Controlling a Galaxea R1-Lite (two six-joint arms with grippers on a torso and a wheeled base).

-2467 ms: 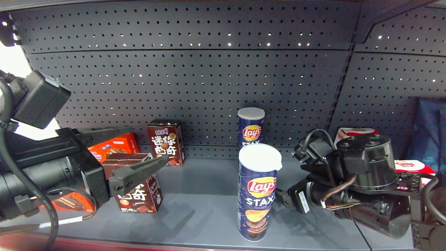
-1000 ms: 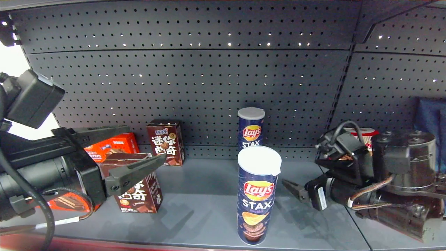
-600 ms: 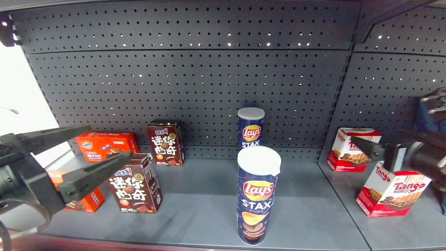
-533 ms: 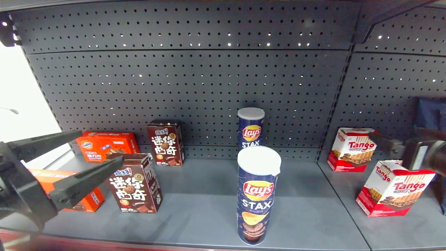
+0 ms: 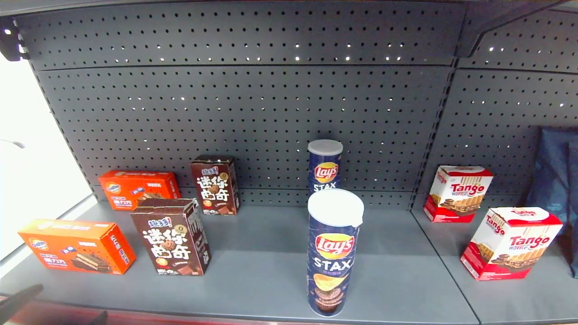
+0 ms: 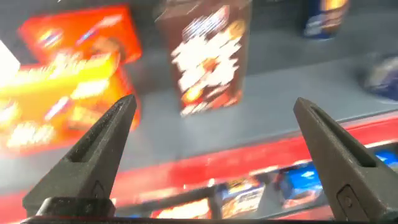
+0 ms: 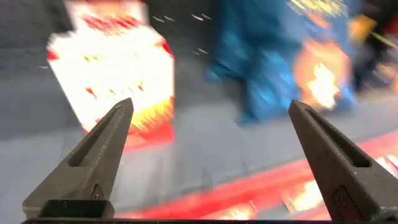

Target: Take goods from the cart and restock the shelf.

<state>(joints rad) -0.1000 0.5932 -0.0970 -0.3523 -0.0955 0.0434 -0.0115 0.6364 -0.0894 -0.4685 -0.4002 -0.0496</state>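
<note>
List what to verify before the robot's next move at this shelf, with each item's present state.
1. Left gripper open and empty: ok.
2. Right gripper open and empty: ok.
3. Front chip can standing upright on the shelf: ok.
4. Front brown box upright, apart from the orange box beside it: ok.
5. Bare shelf space between the front brown box and the front chip can for more goods: ok.
6. Which item to fetch next: cannot tell.
</note>
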